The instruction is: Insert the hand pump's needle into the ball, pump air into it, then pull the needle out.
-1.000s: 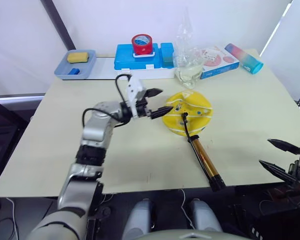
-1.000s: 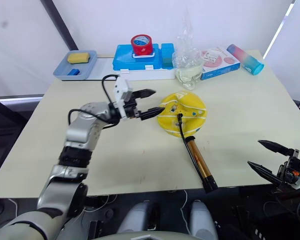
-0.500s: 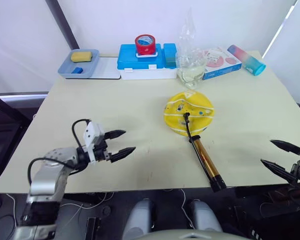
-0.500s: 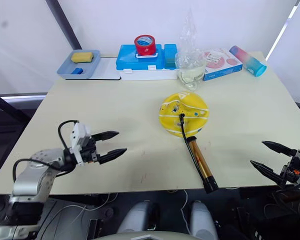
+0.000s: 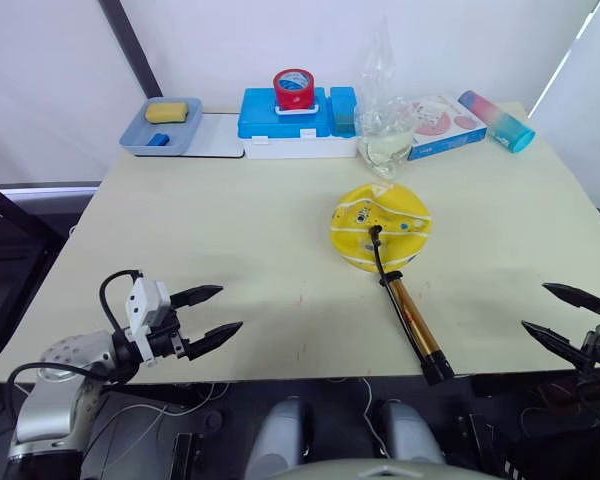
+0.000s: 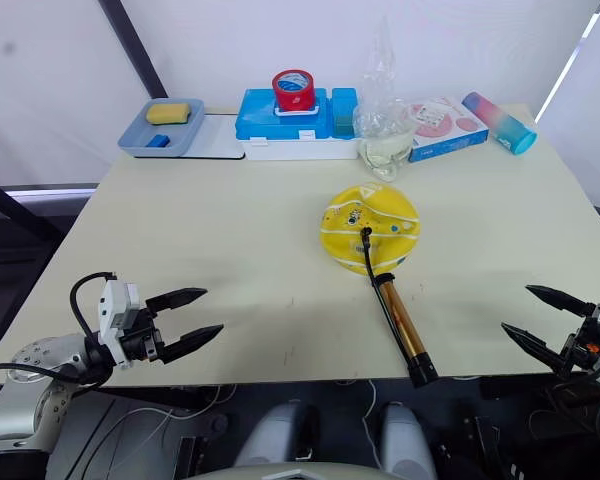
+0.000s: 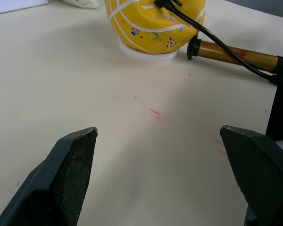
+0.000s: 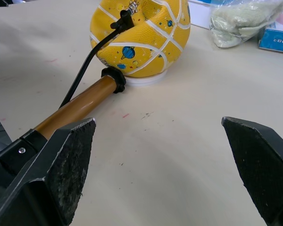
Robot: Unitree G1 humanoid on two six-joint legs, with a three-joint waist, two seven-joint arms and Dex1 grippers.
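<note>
1. Left eye view: the left gripper (image 5: 208,312) hovers at the near edge of the tabletop (image 5: 230,230), its fingers spread and empty; the ball (image 5: 381,226) lies well ahead of those fingers and off toward the robot's right.
2. One saggy yellow ball sits on a white ring, the needle (image 5: 376,232) fitting apparently seated in its top.
3. One hand pump (image 5: 412,323) lies beside the ball, its long axis running from the ball toward the near edge, with the black handle end nearest the robot.
4. The right gripper (image 5: 562,314), fingers also apart and empty, hangs off the near right edge; I judge it nearer the pump's handle than the left one.
</note>
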